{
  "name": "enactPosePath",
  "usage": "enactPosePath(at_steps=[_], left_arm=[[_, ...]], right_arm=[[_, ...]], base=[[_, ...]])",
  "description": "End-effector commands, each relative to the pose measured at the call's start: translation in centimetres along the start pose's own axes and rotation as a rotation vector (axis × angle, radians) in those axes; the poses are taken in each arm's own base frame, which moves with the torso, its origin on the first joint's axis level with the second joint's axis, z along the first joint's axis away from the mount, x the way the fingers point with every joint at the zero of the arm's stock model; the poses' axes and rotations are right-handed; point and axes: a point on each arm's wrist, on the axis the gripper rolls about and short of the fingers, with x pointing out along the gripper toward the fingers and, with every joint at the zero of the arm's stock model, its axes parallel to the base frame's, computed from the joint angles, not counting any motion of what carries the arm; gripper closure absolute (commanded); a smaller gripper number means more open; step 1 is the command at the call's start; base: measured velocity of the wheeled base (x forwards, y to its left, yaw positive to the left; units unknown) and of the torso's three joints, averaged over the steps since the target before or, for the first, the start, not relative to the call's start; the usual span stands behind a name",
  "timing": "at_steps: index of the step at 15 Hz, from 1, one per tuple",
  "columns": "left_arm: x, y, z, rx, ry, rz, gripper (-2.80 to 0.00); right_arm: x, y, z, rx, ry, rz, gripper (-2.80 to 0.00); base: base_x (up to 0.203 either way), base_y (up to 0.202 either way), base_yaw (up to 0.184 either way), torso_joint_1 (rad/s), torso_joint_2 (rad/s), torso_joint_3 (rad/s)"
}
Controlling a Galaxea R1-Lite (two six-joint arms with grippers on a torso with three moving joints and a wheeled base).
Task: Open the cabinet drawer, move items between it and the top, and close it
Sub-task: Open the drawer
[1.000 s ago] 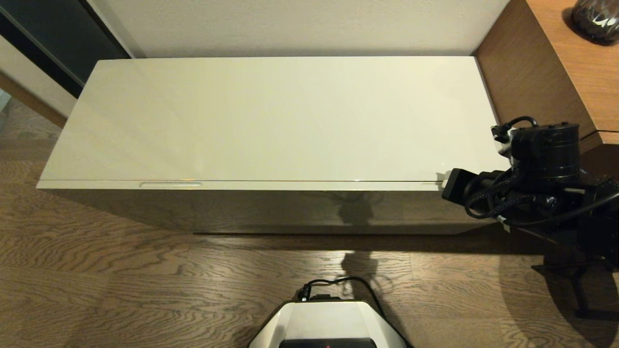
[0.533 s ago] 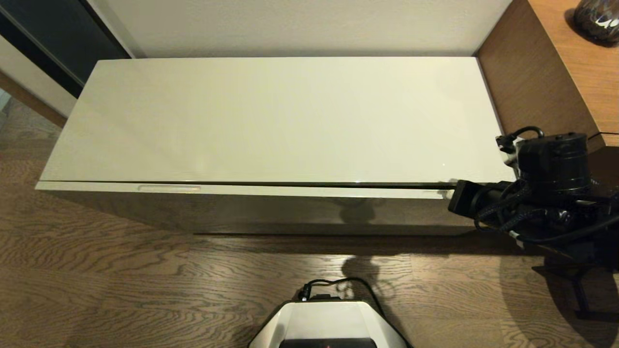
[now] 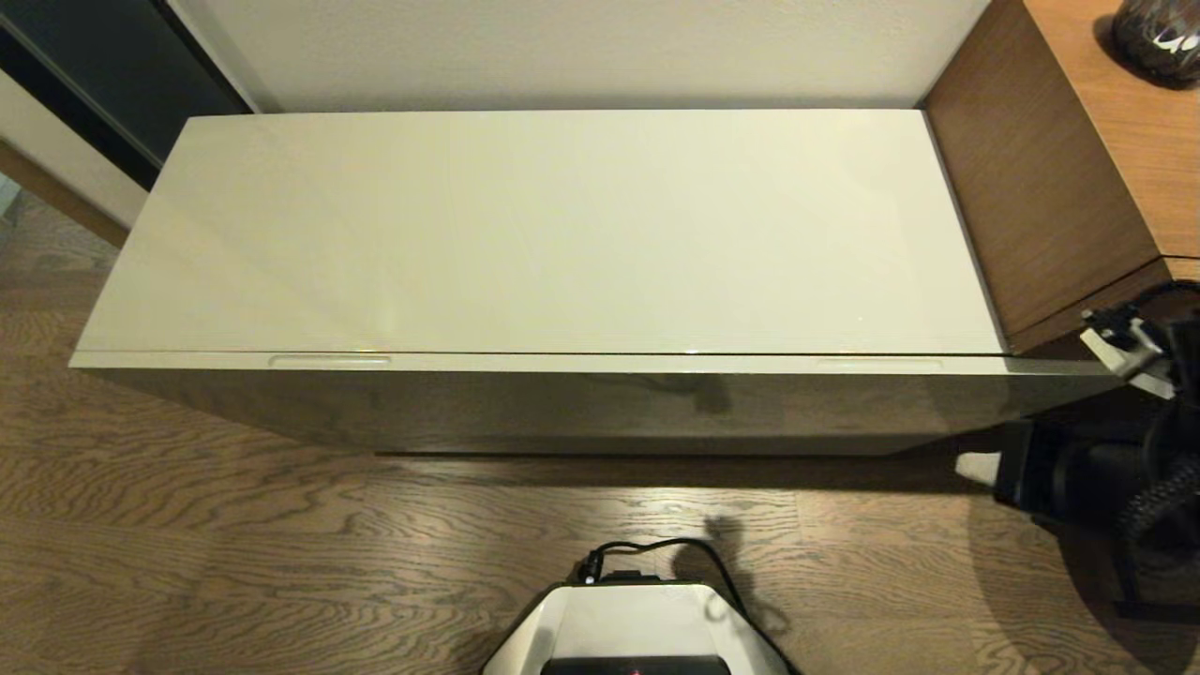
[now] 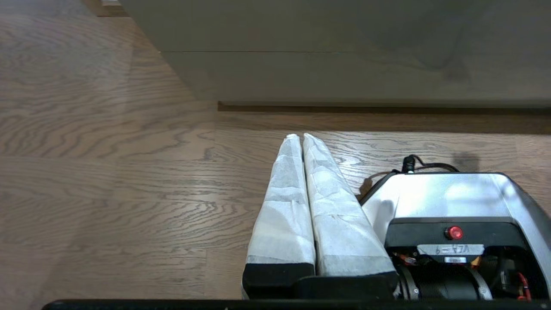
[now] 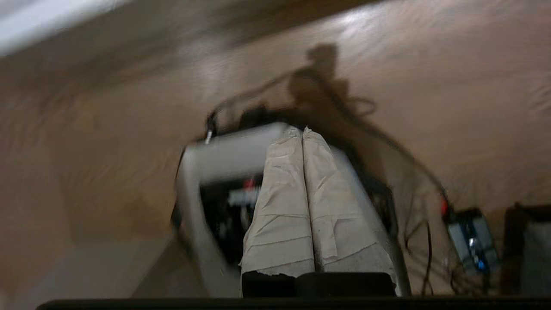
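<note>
Since a second ago, my right arm has pulled back from the right end of the cabinet drawer [image 3: 600,363] and dropped low, out by the floor at the right edge of my head view. It was up at the drawer's right handle before; now that handle [image 3: 879,362] shows bare. The drawer is out just a crack, a thin dark line under the top [image 3: 525,234], a bit less than half a second ago.

Going left to right: the wood floor [image 3: 187,544] runs along the front. The long cream top has nothing lying on it. The left handle [image 3: 330,359] sits near the drawer's left end. My own white base [image 3: 637,623] is low in the middle. Past the cabinet stands the brown wooden unit [image 3: 1041,178], touching its right end, with a dark round thing [image 3: 1158,33] on it.

My left pincer [image 4: 301,138] hangs over the floor beside my base, pressed shut, holding nothing. My right pincer [image 5: 302,131] is pressed shut too, holding nothing, pointing at my base. I see no slippers or jeans.
</note>
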Motion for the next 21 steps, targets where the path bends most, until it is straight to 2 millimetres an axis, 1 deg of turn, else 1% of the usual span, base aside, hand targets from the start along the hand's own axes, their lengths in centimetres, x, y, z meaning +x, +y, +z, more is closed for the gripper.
enactPosePath(at_steps=[1,2,5,7,9,13,14,16,21], left_arm=[[0.0,0.0,0.0,0.0,0.002,0.001,0.0],[0.0,0.0,0.0,0.0,0.002,0.001,0.0],[0.0,0.0,0.0,0.0,0.002,0.001,0.0],[0.0,0.0,0.0,0.0,0.002,0.001,0.0],[0.0,0.0,0.0,0.0,0.002,0.001,0.0],[0.0,0.0,0.0,0.0,0.002,0.001,0.0],[0.0,0.0,0.0,0.0,0.002,0.001,0.0],[0.0,0.0,0.0,0.0,0.002,0.001,0.0],[0.0,0.0,0.0,0.0,0.002,0.001,0.0]], right_arm=[[-3.8,-1.3,-0.4,0.021,-0.04,0.041,0.0],[-3.6,-1.2,-0.3,0.021,-0.036,0.037,0.0],[-2.0,-0.4,0.3,0.026,-0.04,0.019,0.0],[1.3,0.4,1.3,0.042,-0.064,-0.022,0.0],[4.4,1.2,2.6,0.063,-0.098,-0.047,0.0],[8.7,3.6,5.9,0.102,-0.188,-0.022,0.0],[9.1,3.8,6.5,0.112,-0.211,-0.014,0.0],[10.0,3.8,6.4,0.114,-0.201,-0.026,0.0],[10.1,3.1,6.0,0.114,-0.188,-0.046,0.0]], base=[[0.0,0.0,0.0,0.0,0.0,0.0],[0.0,0.0,0.0,0.0,0.0,0.0],[0.0,0.0,0.0,0.0,0.0,0.0],[0.0,0.0,0.0,0.0,0.0,0.0],[0.0,0.0,0.0,0.0,0.0,0.0],[0.0,0.0,0.0,0.0,0.0,0.0],[0.0,0.0,0.0,0.0,0.0,0.0],[0.0,0.0,0.0,0.0,0.0,0.0],[0.0,0.0,0.0,0.0,0.0,0.0]])
